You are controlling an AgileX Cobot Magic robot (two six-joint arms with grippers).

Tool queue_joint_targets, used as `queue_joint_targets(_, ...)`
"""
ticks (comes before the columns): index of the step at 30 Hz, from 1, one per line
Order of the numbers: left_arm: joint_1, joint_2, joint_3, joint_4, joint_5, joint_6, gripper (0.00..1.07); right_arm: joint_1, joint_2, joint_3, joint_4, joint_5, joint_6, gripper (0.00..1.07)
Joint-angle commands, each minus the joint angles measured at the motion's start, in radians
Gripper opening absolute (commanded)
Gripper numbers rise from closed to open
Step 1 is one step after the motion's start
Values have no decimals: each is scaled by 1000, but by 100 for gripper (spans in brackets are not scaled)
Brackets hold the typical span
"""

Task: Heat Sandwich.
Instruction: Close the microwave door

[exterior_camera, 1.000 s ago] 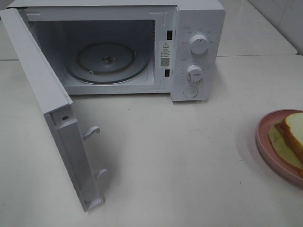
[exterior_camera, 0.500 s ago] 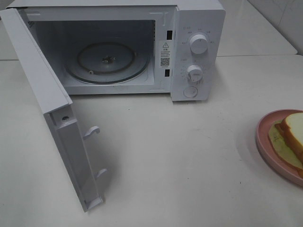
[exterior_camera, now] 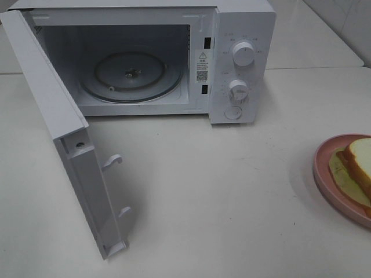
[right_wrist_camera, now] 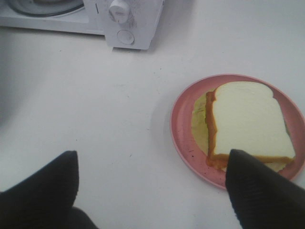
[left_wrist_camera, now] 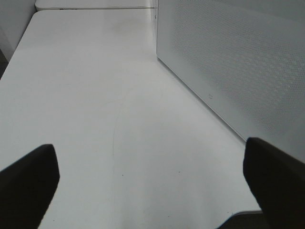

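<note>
The sandwich [exterior_camera: 360, 165] lies on a round pink plate [exterior_camera: 324, 176] at the table's right edge, cut off by the exterior view. In the right wrist view the sandwich [right_wrist_camera: 248, 121] shows whole on the plate [right_wrist_camera: 183, 131], white bread with tan crust and pale filling. My right gripper [right_wrist_camera: 152, 191] is open above the table just short of the plate, one finger overlapping the plate's near rim. The white microwave [exterior_camera: 243, 35] stands at the back with its door [exterior_camera: 64, 133] swung open and the glass turntable [exterior_camera: 130, 75] bare. My left gripper [left_wrist_camera: 152, 176] is open over bare table beside the door's perforated panel [left_wrist_camera: 238, 67].
The open door juts far out over the left half of the table. The microwave's two knobs [exterior_camera: 242, 53] and button [exterior_camera: 233, 112] face front. Neither arm shows in the exterior view. The table's far edge and a second table lie behind the microwave.
</note>
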Motion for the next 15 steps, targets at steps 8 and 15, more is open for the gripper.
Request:
queue_joint_targets(8,2,-16,1,-7,-4,-2,98,-120,-155,33,12,65,-2,76)
queue_joint_targets(15,2,-16,1,-7,-4,-2,98,-163,-233,33,16,65,-7,76)
